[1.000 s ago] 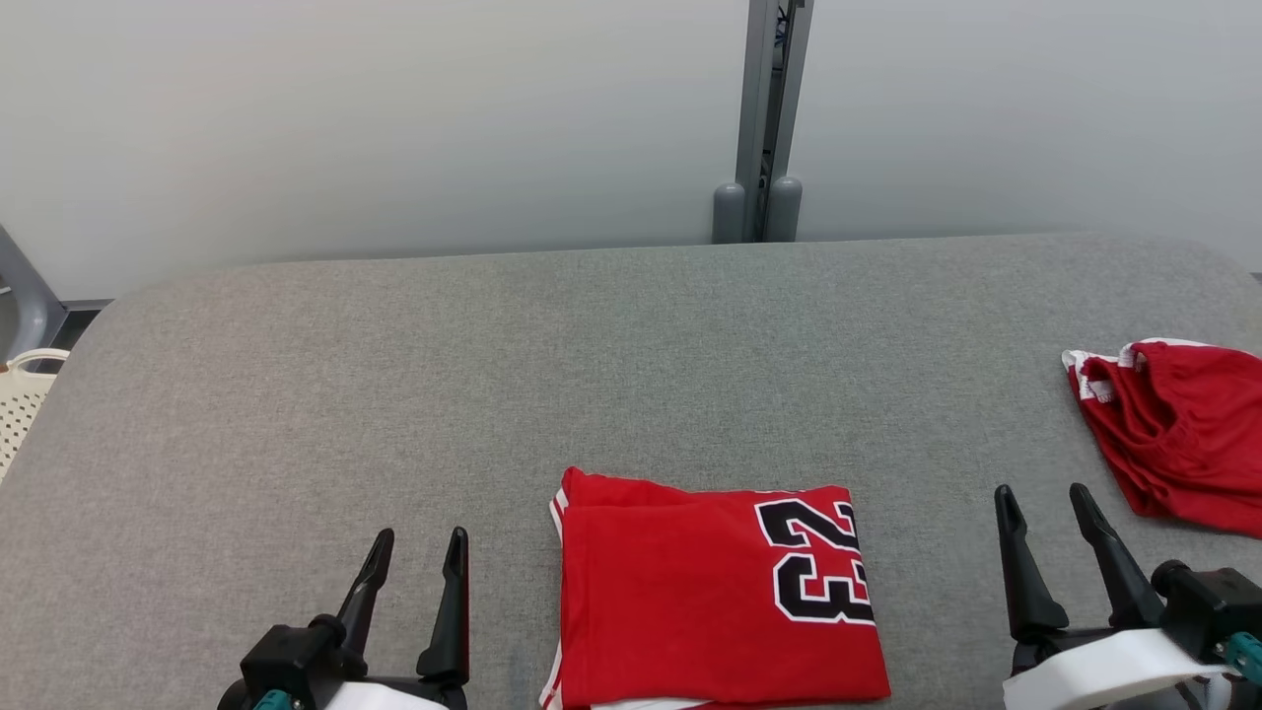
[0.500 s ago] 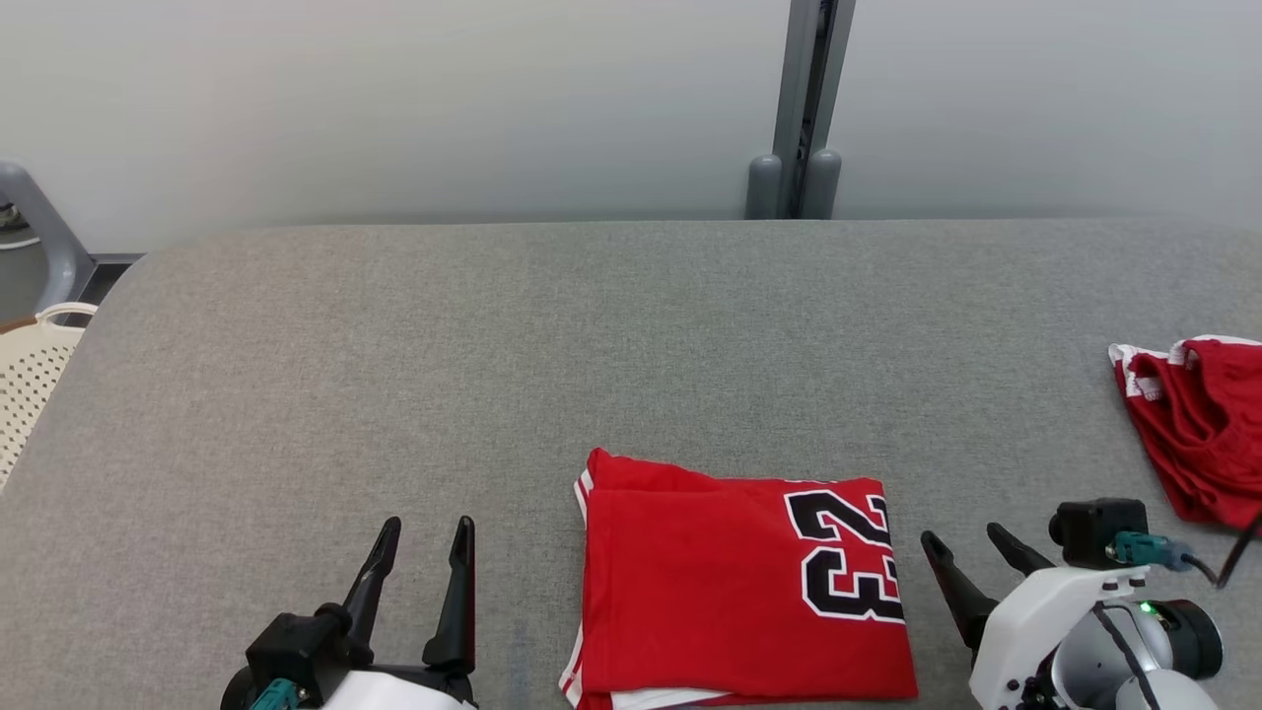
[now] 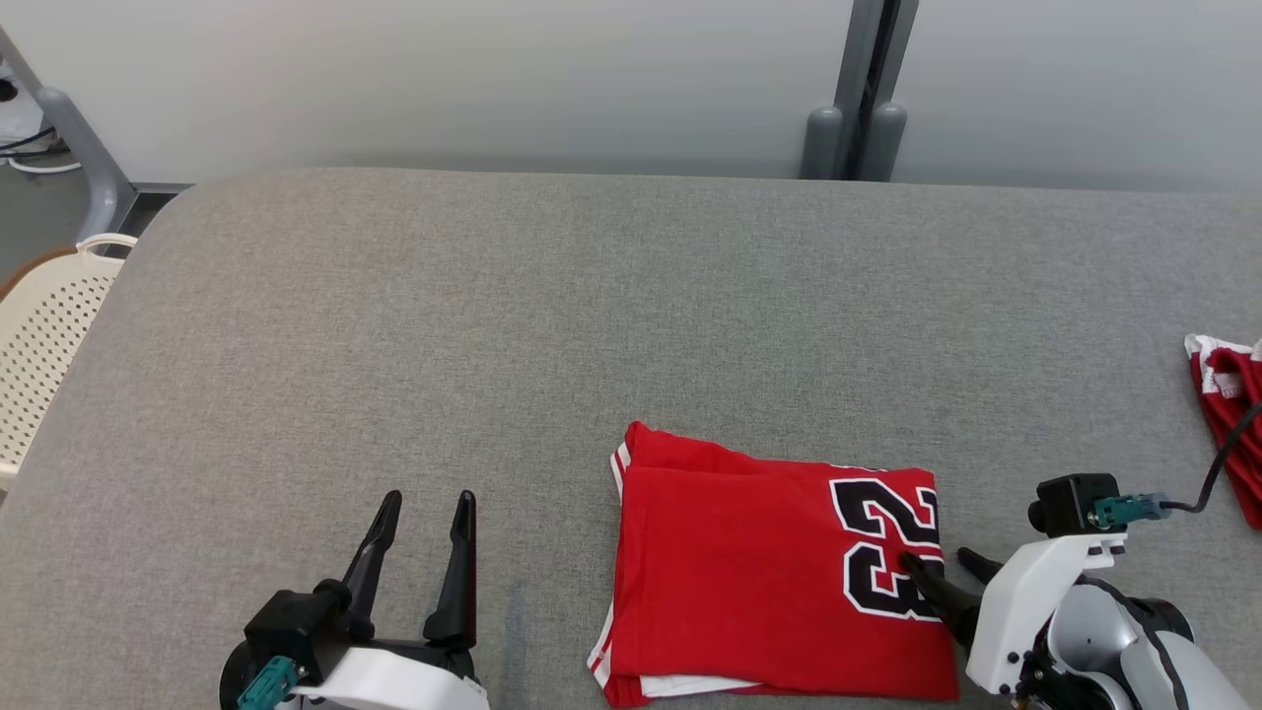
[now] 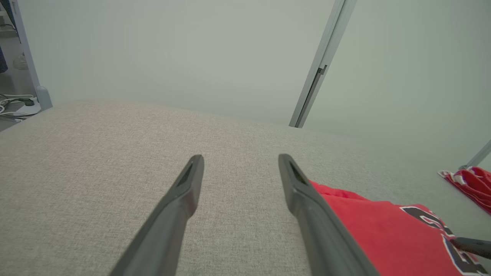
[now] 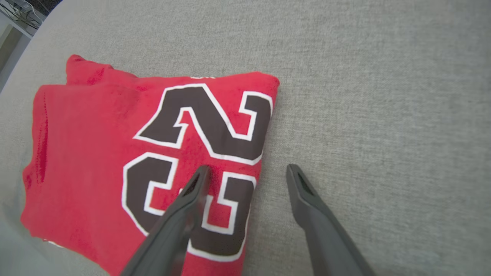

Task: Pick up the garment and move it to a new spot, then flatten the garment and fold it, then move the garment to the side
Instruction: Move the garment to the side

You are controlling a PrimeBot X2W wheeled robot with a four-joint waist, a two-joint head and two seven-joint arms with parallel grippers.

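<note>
The folded red jersey (image 3: 749, 562) lies flat on the grey desk (image 3: 493, 296), number up, close to the robot. The right gripper (image 3: 937, 559) is wide open and holds nothing. One finger is over the number, the other over bare desk beside the jersey's right edge. The left gripper (image 3: 429, 498), also wide open and empty, is to the jersey's left. Another red garment (image 3: 1227, 394) lies well apart on the right.
</note>
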